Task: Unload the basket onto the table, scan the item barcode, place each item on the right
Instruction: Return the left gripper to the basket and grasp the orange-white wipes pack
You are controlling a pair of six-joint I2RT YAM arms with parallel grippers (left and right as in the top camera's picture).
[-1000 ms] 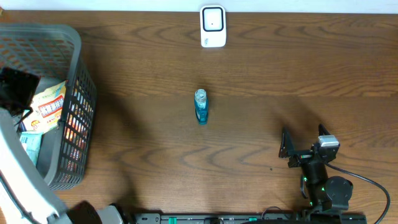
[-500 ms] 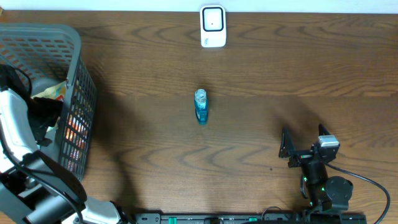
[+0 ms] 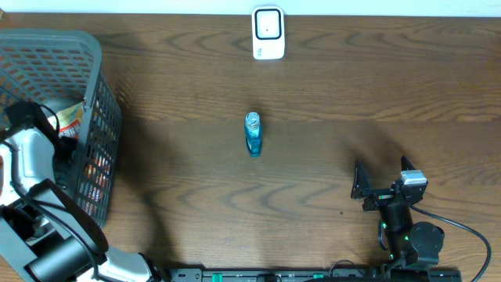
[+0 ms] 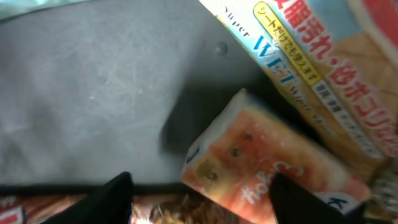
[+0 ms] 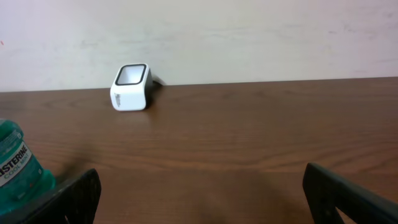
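My L hand (image 4: 205, 196) in basket (image 3: 98, 94), closing, astride orange pack (image 4: 261, 162); R hand (image 5: 205, 199) released. Risk I see: off-centre pinch, so it slips or snags wipes pack (image 4: 311, 68).

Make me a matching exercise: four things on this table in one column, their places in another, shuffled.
Things:
1. white scanner
2. teal bottle
3. grey basket
4. right gripper

Places:
A. middle of the table
B. near edge, right side
C. far edge, centre
D. left end of the table

Pairs: 1-C, 2-A, 3-D, 4-B
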